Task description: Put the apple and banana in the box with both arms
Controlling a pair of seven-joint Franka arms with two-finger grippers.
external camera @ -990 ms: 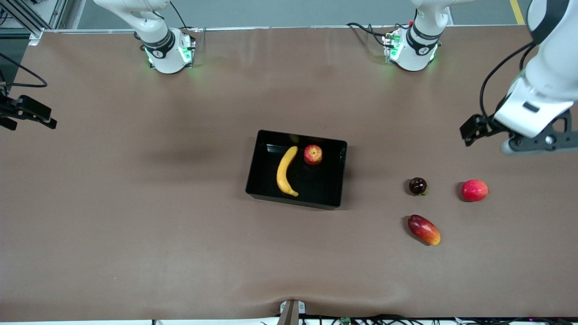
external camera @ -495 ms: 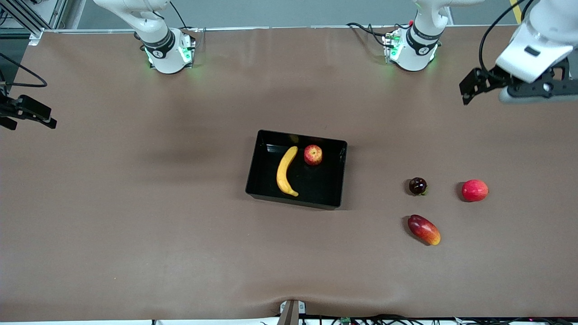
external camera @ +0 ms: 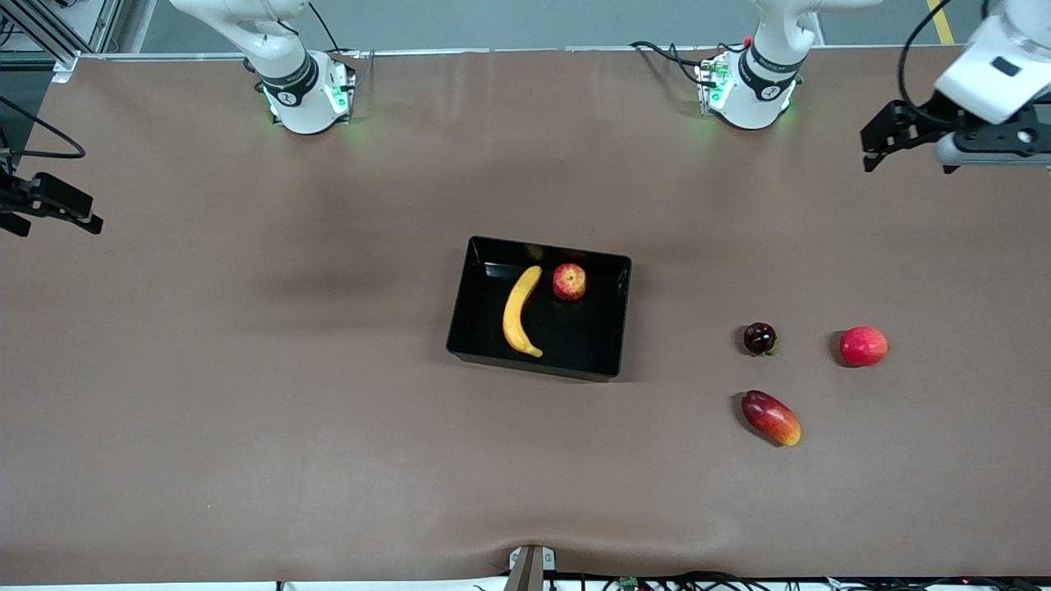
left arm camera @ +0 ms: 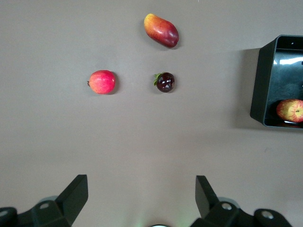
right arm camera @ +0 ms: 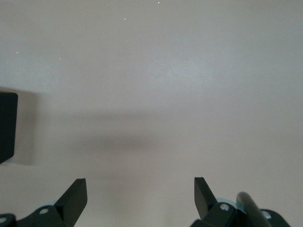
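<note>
Here, the apple (external camera: 569,281) and banana (external camera: 520,311) are lying in the box (external camera: 468,328).
Both look light and firm; the banana seems easiest gripped mid-length. The left gripper (external camera: 883,139) and right gripper (external camera: 49,209) are hanging open at table ends.

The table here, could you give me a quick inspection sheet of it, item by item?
Surface: brown table covering, slightly wrinkled near the front camera's edge.
Job's things: banana and apple both lie in the black box, side by side, apart.
Clutter: pinkish-red round fruit, small dark fruit and red-orange mango-like fruit on the table toward the left arm's end.
Hands: left hand open, empty, raised over the left arm's end of the table; right hand open, empty, over bare table at the right arm's end.
Cables: black leads at both arm bases and along the left arm.
Surroundings: grey floor and a metal frame past the table edge.
</note>
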